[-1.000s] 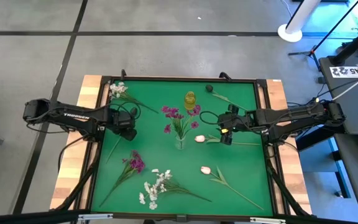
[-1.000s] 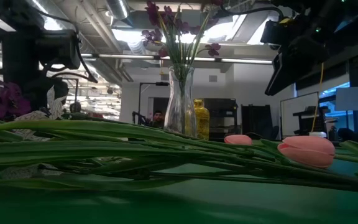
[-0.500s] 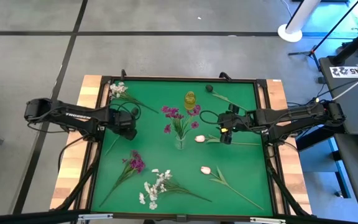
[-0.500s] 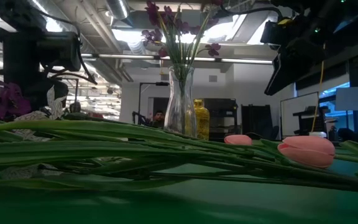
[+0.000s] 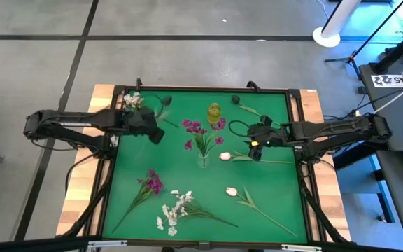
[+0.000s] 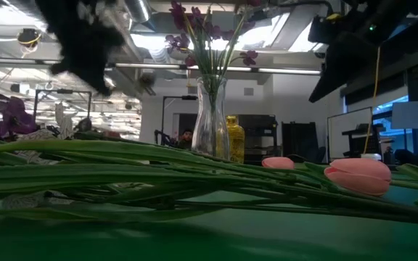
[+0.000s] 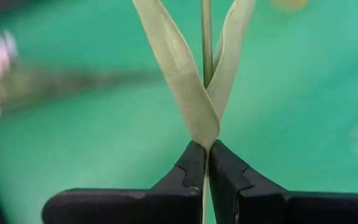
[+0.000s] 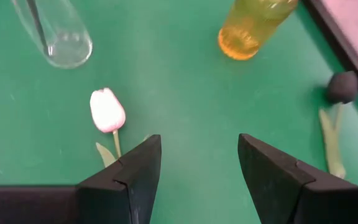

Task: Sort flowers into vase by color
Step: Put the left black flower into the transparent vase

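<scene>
Above the mat, the left gripper (image 7: 205, 163) clenched a stem (image 7: 206, 37); lowering it upright into the vase (image 5: 203, 159) seemed wise.

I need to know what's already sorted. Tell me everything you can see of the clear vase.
The clear vase stands upright near the middle of the green table, glass-like, with a narrow neck and wider base. It holds several magenta-purple flowers on thin green stems, spreading above its rim. A yellow bottle stands apart behind it; a pink tulip bud lies beside it. Neither gripper touches it.
</scene>
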### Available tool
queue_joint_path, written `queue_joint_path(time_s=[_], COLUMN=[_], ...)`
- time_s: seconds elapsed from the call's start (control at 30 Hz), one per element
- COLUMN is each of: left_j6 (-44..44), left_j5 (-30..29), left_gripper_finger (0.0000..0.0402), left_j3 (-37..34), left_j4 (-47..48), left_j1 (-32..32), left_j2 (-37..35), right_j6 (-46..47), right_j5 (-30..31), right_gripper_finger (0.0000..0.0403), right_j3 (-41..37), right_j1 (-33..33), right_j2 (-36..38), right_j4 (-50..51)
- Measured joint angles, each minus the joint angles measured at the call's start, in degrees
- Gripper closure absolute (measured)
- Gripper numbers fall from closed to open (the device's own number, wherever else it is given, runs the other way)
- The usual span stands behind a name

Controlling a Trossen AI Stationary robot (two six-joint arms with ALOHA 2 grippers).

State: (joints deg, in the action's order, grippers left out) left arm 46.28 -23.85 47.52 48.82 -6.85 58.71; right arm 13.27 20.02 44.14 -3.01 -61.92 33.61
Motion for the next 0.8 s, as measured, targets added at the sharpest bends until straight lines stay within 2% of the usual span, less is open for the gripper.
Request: queue_joint_path(time_s=[0.2, 0.3, 0.43, 0.63, 0.8], left_j6=[-7.44, -13.06, -21.58, -31.66, -45.55], left_j5=[-9.78, -12.24, -11.23, -10.64, -6.28], left_gripper_finger=[0.04, 0.0401, 0.0401, 0.0401, 0.0401], left_j3=[9.48, 11.26, 10.65, 9.75, 9.76], left_j4=[-6.43, -16.7, -33.22, -47.53, -66.75], left_j1=[5.5, 9.89, 16.53, 25.16, 31.31], left_j2=[-6.66, -10.26, -11.7, -4.45, 3.93], right_j6=[0.03, 0.01, 0.0, -1.16, -1.35], right_j5=[1.39, 1.44, 1.45, 1.44, 1.42], right_gripper_finger=[0.0189, 0.0189, 0.0189, 0.0189, 0.0189], right_j3=[0.02, 0.02, 0.02, 0.02, 0.02], right_j1=[0.0, 0.0, 0.0, 0.01, 0.0], right_j2=[5.09, 6.9, 8.06, 8.2, 8.2], right_j4=[-0.25, -0.76, -1.76, -4.17, -4.01])
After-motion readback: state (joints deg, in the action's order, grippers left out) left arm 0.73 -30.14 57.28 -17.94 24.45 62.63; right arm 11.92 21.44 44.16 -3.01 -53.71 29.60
